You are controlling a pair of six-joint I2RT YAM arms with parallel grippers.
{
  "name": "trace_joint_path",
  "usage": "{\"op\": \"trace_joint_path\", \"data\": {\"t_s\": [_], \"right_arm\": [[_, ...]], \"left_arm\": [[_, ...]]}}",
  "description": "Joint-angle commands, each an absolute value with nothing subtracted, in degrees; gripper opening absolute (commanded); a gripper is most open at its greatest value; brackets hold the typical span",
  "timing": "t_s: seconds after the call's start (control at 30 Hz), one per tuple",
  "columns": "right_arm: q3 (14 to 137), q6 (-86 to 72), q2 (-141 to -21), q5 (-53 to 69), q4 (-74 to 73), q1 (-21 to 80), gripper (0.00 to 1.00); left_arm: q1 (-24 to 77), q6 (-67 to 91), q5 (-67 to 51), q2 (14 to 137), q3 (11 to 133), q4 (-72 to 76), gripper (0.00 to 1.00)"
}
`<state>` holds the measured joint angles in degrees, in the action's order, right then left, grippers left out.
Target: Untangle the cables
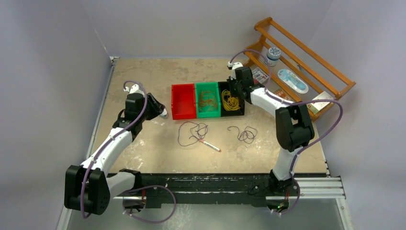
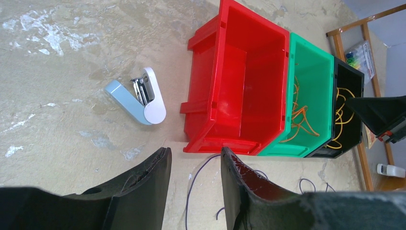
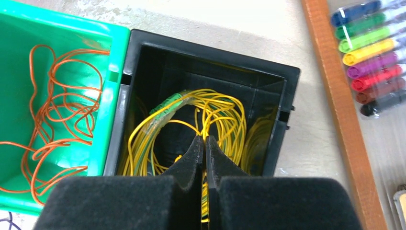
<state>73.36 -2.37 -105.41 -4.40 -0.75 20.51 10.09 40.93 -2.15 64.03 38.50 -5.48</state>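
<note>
Lying loose on the surface, lower centre of the top view: 2 dark cables, thin, limp, round wire. 1 forms a knotted cluster with a long trailing loop. The second cable is a smaller curl to its right, apart from it.

Already binned:
- orange cables, springy open loops, in the green bin
- yellow cables, a denser glossy coil, in the black bin

Red bin: hard moulded plastic, bare inside.

Right fingers: pressed fully together above the black bin. A yellow strand shows at their seam; whether it is nipped cannot be told.

Left fingers: about half apart, holding nothing, near the red bin. Their padding is black, matte and scuffed.

Step in hand, by judgement: the dark pair is not yet sorted.
- Take 1 strand at a free end, well away from the knot.
- Draw it slowly, so loops slide out rather than tighten.
- Keep the white pen, at the cluster's lower right edge, out of the pinch.

Also present: pale blue and white stapler, left of the red bin; wooden rack, upper right.
</note>
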Motion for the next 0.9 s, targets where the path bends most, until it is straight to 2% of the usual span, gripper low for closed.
{"op": "trace_joint_path", "data": {"t_s": [0.0, 0.77, 0.87], "right_arm": [[76.9, -2.3, -106.6, -1.8, -2.6, 21.2, 0.0], [78.5, -4.0, -115.2, 0.6, -5.9, 21.8, 0.0], [77.6, -4.1, -113.4, -0.4, -4.7, 21.8, 0.03]], "left_arm": [[9.7, 40.6, -2.0, 63.9, 39.7, -4.2, 0.42], [9.7, 40.7, -1.8, 63.9, 39.6, -4.5, 0.42], [9.7, 40.7, -1.8, 63.9, 39.6, -4.6, 0.43]]}}
